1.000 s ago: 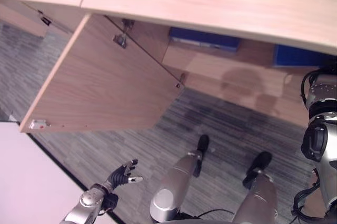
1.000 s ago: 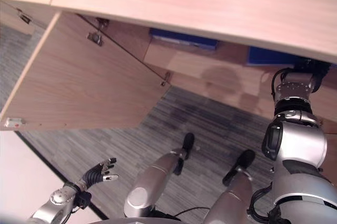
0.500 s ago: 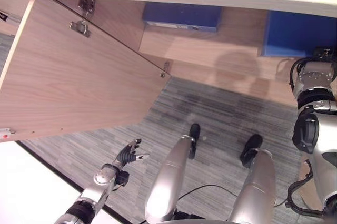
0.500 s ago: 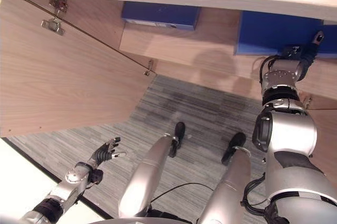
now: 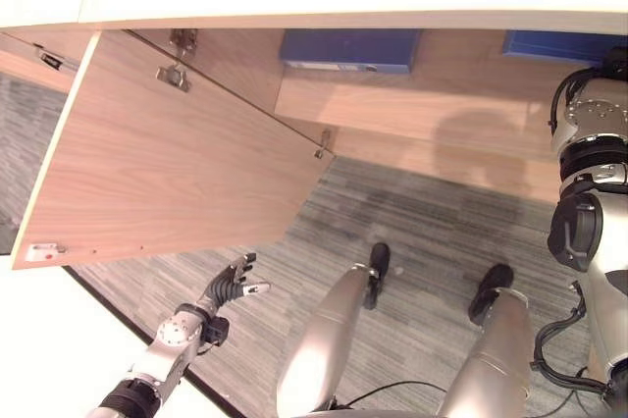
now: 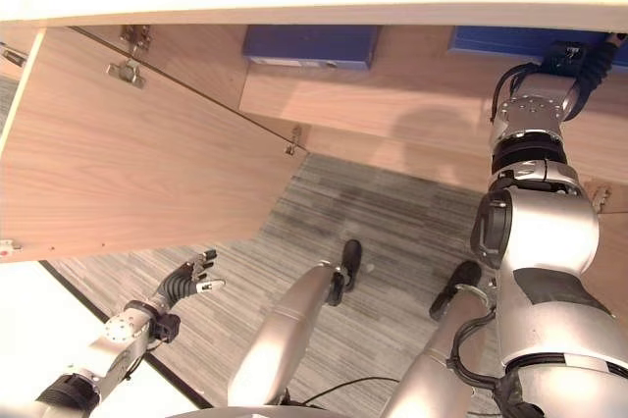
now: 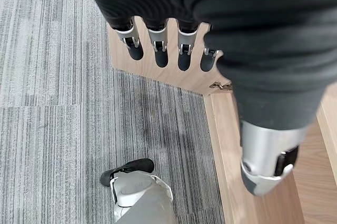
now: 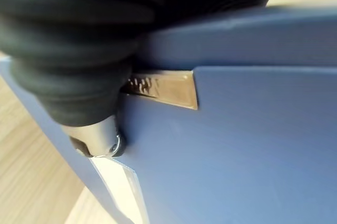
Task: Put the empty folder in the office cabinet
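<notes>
Left wrist view: the left hand hangs over the grey striped carpet floor, fingers straight and spread, holding nothing; in the eye views it idles low at the robot's left, below the open light-wood cabinet door. Further off, the right arm reaches up to the cabinet opening, and the right hand presses against the blue stiff-board folder, thumb tip on its face beside a small metal label plate; whether the fingers are curled round the folder cannot be told, as they are hidden. The folder sits at the right end of the pale wooden cabinet shelf, its blue edge just visible under the cabinet top. A second blue folder lies further left on the same shelf, well apart. Judgement: the folder, being empty, should be light and rigid with a smooth, rather slippery cover; hold is best taken across the spine or an edge.
</notes>
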You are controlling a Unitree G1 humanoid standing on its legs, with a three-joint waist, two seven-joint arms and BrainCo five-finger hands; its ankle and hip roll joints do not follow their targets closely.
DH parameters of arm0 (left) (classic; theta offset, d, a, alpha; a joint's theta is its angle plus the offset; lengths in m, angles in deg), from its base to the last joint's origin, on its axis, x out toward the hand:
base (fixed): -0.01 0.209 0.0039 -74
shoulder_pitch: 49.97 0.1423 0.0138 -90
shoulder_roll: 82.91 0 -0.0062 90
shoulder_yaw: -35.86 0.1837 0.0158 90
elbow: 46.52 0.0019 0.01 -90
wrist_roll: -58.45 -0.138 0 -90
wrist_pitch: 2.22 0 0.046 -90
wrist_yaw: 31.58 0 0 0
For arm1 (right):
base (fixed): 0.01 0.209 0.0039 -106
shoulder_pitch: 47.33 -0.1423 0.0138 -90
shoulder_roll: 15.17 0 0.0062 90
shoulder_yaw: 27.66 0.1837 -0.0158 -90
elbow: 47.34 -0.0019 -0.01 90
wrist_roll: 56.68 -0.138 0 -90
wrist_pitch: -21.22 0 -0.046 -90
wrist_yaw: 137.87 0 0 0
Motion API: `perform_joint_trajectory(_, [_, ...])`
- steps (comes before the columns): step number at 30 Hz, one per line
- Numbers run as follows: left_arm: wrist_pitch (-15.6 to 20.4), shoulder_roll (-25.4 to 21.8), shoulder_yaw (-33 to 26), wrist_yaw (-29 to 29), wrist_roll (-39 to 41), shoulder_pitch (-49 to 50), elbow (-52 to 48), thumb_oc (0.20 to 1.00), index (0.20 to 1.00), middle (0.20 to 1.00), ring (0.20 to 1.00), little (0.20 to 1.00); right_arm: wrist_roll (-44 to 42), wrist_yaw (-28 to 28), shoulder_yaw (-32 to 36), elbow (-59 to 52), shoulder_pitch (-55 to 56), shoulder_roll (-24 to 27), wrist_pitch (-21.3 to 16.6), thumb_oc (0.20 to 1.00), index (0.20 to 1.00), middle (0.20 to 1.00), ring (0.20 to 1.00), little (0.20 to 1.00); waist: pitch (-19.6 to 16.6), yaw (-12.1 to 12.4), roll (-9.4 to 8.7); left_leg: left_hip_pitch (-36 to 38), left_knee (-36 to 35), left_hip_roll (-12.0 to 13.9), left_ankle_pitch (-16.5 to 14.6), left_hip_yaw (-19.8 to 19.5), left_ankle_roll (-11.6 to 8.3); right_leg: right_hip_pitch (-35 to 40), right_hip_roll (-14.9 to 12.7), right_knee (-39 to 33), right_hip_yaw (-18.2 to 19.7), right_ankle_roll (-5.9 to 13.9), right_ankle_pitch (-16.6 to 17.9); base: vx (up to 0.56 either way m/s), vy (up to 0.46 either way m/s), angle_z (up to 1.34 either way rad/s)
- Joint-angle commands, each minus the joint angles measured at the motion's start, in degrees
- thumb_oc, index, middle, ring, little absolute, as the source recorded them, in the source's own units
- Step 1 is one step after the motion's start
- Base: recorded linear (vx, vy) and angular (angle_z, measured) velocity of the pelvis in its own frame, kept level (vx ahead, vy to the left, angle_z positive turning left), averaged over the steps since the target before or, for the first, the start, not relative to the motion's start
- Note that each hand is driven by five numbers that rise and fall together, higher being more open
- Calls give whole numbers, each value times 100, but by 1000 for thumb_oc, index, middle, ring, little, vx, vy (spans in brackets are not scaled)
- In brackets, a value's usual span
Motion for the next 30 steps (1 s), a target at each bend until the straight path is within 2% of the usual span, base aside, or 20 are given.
perform_joint_trajectory(1, [159, -346, -42, -22, 195, -125, 105, 1000, 1000, 1000, 1000, 1000, 282, 227, -461, -455, -690, 698, -23, 200, 200, 200, 200, 200, 9, 120, -138, 325, -258, -10, -516, -374, 53, 324, 124, 259, 396, 513, -812, 17, -37, 1])
perform_joint_trajectory(5, [170, -451, 12, -72, 254, -62, -42, 1000, 1000, 1000, 1000, 1000, 500, 139, -903, -548, -1169, 916, -16, 200, 200, 200, 200, 200, -46, 207, -98, 298, -511, -31, -379, -396, 16, 209, 83, 301, 394, 511, -834, 13, -39, 11])
perform_joint_trajectory(13, [174, -474, 43, -112, 363, -87, -259, 1000, 1000, 1000, 1000, 1000, 660, 67, -1090, -430, -1323, 1021, 115, 200, 200, 200, 200, 200, -35, 227, -54, 320, -864, -55, -192, -451, -4, 64, 58, 365, 396, 511, -847, 6, -18, 6])
perform_joint_trajectory(19, [178, -507, 52, -93, 428, -78, -439, 1000, 1000, 1000, 1000, 1000, 755, 23, -1118, -205, -1277, 1107, 226, 200, 200, 200, 200, 200, 29, 220, -58, 286, -925, -44, -148, -491, -2, 0, 79, 415, 362, 487, -887, -13, -34, 3])
perform_joint_trajectory(25, [208, -558, -67, 49, 451, -86, -510, 1000, 1000, 1000, 1000, 1000, 927, -21, -936, -20, -812, 916, 401, 200, 200, 200, 200, 200, 226, 105, -101, 80, -830, -18, -137, -512, -8, -171, 139, 522, 336, 436, -928, -20, -34, 2])
perform_joint_trajectory(30, [220, -596, -179, 132, 423, -24, -538, 1000, 1000, 1000, 1000, 1000, 928, -56, -772, -25, -597, 767, 376, 200, 200, 200, 200, 200, 288, 47, -113, -33, -814, -8, -117, -470, -21, -266, 171, 520, 336, 424, -908, -5, -4, 1])
